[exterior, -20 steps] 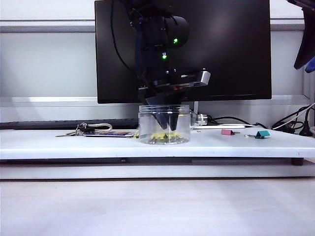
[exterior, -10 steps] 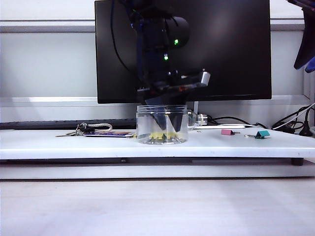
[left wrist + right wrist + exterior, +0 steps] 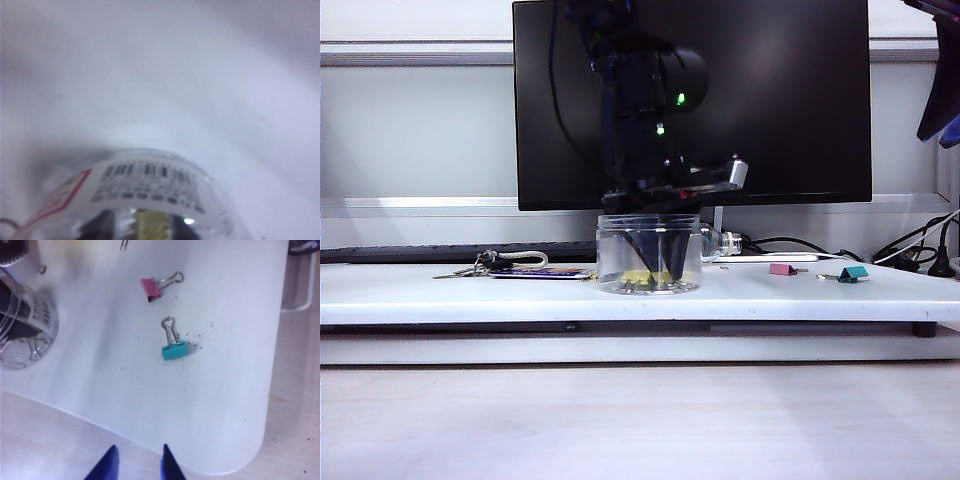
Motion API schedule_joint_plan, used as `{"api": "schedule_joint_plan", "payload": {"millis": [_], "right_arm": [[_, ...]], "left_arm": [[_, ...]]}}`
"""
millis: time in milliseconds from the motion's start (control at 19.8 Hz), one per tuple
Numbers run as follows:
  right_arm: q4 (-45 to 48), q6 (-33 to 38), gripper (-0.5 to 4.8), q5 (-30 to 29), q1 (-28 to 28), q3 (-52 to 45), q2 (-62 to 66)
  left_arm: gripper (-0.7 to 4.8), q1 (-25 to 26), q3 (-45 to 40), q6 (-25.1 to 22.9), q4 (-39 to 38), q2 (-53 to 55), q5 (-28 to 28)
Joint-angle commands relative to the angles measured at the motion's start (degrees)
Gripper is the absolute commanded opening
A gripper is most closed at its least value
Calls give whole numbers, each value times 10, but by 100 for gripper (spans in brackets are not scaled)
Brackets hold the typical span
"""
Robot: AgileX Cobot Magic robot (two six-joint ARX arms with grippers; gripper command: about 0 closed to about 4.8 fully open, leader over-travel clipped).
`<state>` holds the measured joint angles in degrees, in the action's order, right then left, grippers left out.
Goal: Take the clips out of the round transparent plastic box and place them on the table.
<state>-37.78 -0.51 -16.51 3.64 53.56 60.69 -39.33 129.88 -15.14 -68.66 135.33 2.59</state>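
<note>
the long white board table carries, nearest its front, the round transparent plastic box, a short clear jar with a ridged rim. inside it lie small yellow binder clips; they overlap behind the plastic, so perhaps two or three, the count is unsure. the left gripper reaches down into the box, its two dark fingers standing apart around the yellow clips, and whether they grip one cannot be told. to the right on the table lie one pink clip and one teal clip, near each other but apart. left of the box sits one bunch of keys. the right gripper hovers off the table's edge, its blue fingertips parted and empty. behind stands one black monitor against a pale wall.
</note>
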Motion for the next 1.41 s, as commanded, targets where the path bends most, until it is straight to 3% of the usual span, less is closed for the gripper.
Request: {"api": "schedule_joint_plan", "payload": {"millis": [51, 202, 303, 1263, 1414], "right_arm": [[8, -2, 115, -1, 0, 1, -2], [8, -2, 115, -2, 0, 1, -2], [8, -2, 115, -2, 0, 1, -2], [7, -2, 115, -2, 0, 1, -2], [8, -2, 115, -2, 0, 1, -2]], "left_arm": [[174, -1, -5, -9, -12, 7, -4], [165, -1, -5, -9, -11, 7, -4], [127, -1, -5, -9, -11, 7, -4], [127, -1, -2, -8, -22, -43, -2], [130, -1, -3, -26, -47, -43, -3]]}}
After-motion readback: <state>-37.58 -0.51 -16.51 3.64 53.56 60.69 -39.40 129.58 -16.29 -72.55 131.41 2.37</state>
